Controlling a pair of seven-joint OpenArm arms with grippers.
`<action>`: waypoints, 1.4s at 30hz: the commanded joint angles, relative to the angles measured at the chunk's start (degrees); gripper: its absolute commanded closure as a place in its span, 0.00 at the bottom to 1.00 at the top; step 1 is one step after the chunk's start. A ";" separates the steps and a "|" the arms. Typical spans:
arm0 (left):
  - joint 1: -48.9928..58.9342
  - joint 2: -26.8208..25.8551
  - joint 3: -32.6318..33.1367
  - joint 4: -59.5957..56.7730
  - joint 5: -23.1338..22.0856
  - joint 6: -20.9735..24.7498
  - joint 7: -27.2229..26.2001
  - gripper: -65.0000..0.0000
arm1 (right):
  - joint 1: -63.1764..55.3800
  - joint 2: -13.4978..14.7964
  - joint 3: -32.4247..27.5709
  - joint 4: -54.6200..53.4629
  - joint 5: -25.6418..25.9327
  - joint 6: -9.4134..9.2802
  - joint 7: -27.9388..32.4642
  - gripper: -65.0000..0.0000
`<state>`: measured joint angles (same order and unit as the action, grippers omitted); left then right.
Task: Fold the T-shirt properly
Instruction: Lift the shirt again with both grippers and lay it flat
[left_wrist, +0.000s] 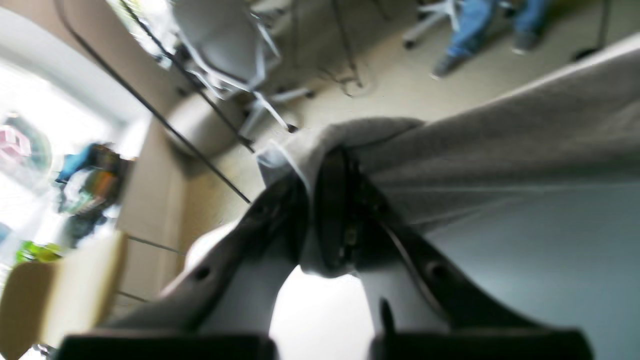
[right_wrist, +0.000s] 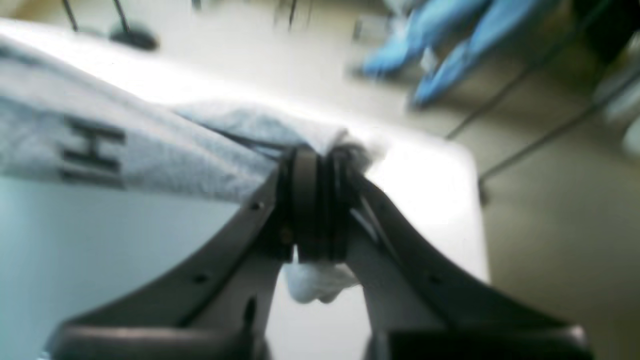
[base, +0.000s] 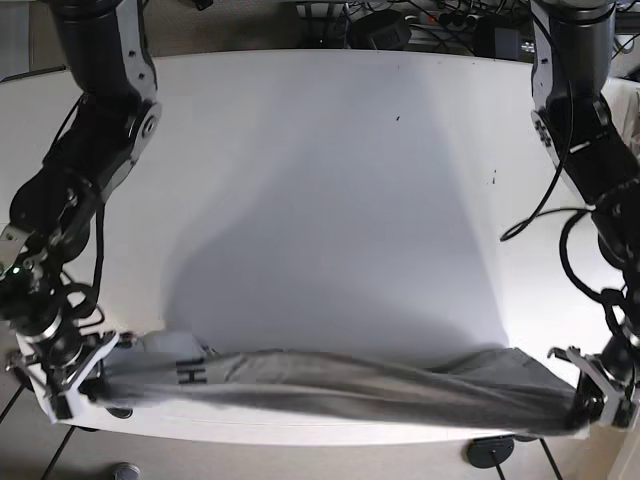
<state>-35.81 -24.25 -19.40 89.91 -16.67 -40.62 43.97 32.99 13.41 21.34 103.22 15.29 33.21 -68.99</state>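
The grey T-shirt (base: 340, 385) hangs stretched in a long band along the table's front edge, with dark letters (base: 191, 373) near its left end. My left gripper (base: 583, 412) is shut on the shirt's right end at the base view's lower right. In the left wrist view the fabric (left_wrist: 500, 145) bunches between the closed fingers (left_wrist: 336, 200). My right gripper (base: 98, 380) is shut on the shirt's left end. The right wrist view shows cloth (right_wrist: 150, 150) pinched in the closed fingers (right_wrist: 315, 200), a tuft sticking out below them.
The white table (base: 330, 200) fills the base view. Cables and a power strip (base: 440, 20) lie beyond its far edge. A stand base (base: 490, 452) sits on the floor below the front edge. Chairs (left_wrist: 225, 45) and a seated person's legs (left_wrist: 470, 30) show in the wrist views.
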 joint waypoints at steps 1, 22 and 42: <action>7.20 -1.38 -2.71 3.67 -1.84 0.62 -1.72 0.99 | -6.40 -0.35 2.09 4.25 0.58 -0.02 2.49 0.97; 47.64 8.91 -21.35 9.48 -5.36 0.62 -2.16 0.99 | -41.39 -5.19 11.76 7.42 0.05 4.55 5.04 0.97; 48.43 4.34 -23.81 8.07 -2.45 0.62 -1.81 0.36 | -51.23 -3.69 18.52 9.53 3.83 6.79 3.63 0.15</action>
<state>13.41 -18.33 -43.00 96.60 -18.83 -40.40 43.75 -18.33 8.91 40.34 111.72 19.46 40.10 -66.22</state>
